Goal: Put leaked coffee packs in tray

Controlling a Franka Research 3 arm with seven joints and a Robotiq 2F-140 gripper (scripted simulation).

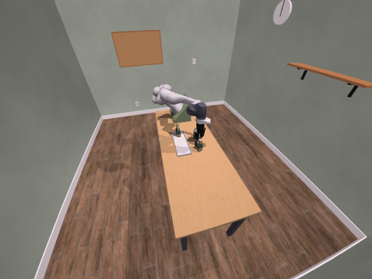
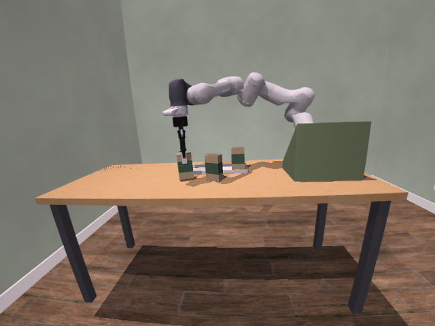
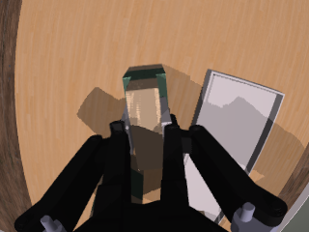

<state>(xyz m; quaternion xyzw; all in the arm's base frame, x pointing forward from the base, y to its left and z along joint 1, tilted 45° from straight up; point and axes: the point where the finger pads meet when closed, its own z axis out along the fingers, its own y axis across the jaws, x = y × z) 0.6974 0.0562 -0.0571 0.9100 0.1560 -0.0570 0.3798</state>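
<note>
A long desk (image 2: pixel 140 185) stands in the middle of a room. The robot arm's box-shaped base (image 2: pixel 328 151) sits at one end of the desk, near the back wall. In the exterior view, three coffee packs stand upright in front of that base, and a flat tray (image 1: pixel 182 145) lies on the desk behind two of them. The left pack (image 2: pixel 185 169) stands just beside the tray's long side, and the gripper (image 2: pixel 183 156) reaches straight down onto its top, fingers on its two sides. The middle pack (image 2: pixel 213 167) stands just right of it. The right pack (image 2: pixel 237 157) stands farther back, in the tray, at its end nearest the base.
</note>
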